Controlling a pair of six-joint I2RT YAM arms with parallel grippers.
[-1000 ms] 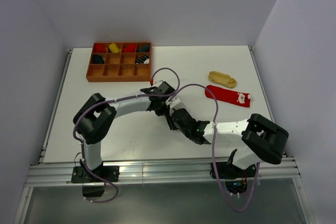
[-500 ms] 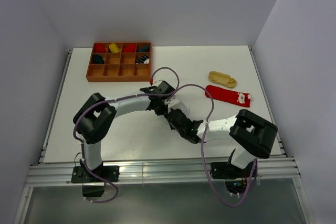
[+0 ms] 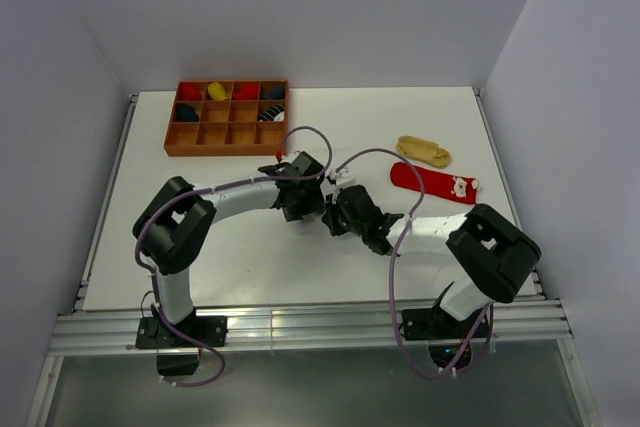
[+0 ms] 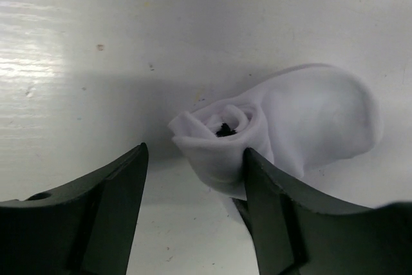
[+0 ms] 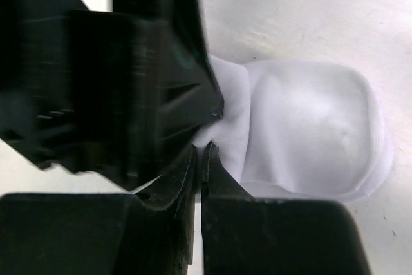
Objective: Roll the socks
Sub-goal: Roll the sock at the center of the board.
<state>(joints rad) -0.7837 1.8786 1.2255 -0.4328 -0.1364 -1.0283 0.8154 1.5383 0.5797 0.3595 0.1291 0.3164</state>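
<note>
Because it was thin knit cloth, the white sock looked light, limp and easy to crush, so I judged its roll would spring loose once let go. It lay on the table near the middle, between the 2 arms. One end was wound into a loose spiral with a dark fleck at its core, and the rest bulged out behind it.

The left gripper stood open with its jaws well apart. The spiral end sat in the gap and touched the right-hand finger, but nothing was clamped. The right gripper was closed, tips together at the sock's edge. Whether a fold of cloth was pinched between them could not be told.

The best hold seemed to be across the wound end, squeezing the layers together, not on the slack bulge.

The red sock and tan sock lay flat and unrolled, well to the right.
</note>
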